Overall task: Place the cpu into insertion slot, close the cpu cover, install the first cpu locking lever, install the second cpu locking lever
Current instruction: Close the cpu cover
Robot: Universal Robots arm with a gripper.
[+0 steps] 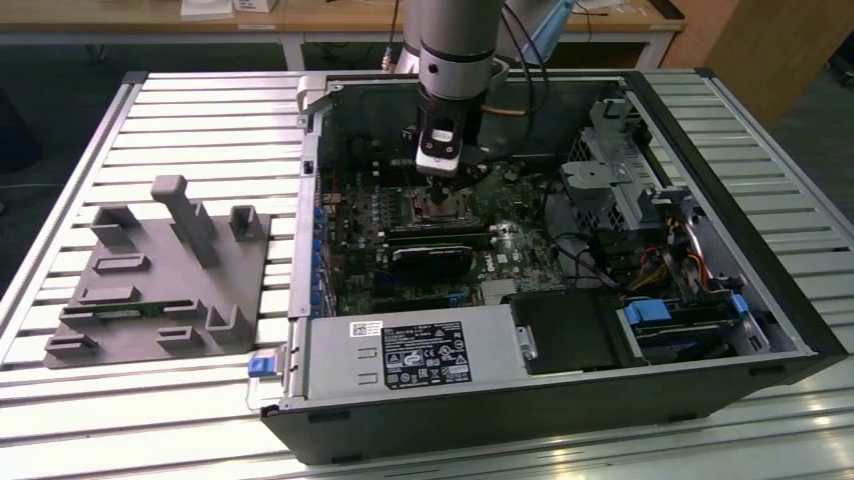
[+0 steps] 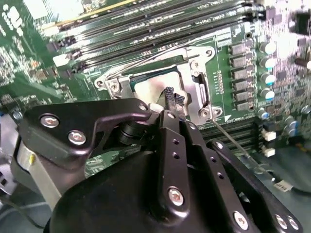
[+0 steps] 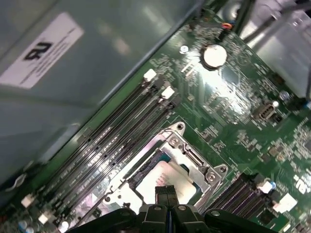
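Observation:
The cpu (image 2: 148, 90) (image 3: 167, 177), pale silver, lies inside the insertion slot (image 1: 441, 206) on the green motherboard. The silver cpu cover (image 2: 200, 82) (image 3: 194, 158) lies flat around it, and the chip shows through its window. A thin metal locking lever (image 2: 238, 145) sticks out from one socket corner, clear of the frame. Another lever rod (image 2: 146, 60) runs along the socket edge beside the memory sticks. My gripper (image 1: 441, 182) (image 2: 173, 97) (image 3: 165, 191) hangs just above the chip with its black ribbed fingertips pressed together and nothing between them.
The socket sits deep in an open computer case (image 1: 787, 340) on a slatted metal table. Long black memory sticks (image 3: 121, 131) run beside the socket. A silver-grey power supply (image 1: 414, 355), cables and drive bays (image 1: 654, 200) crowd the case. A grey fixture (image 1: 160, 280) stands at the exterior view's left.

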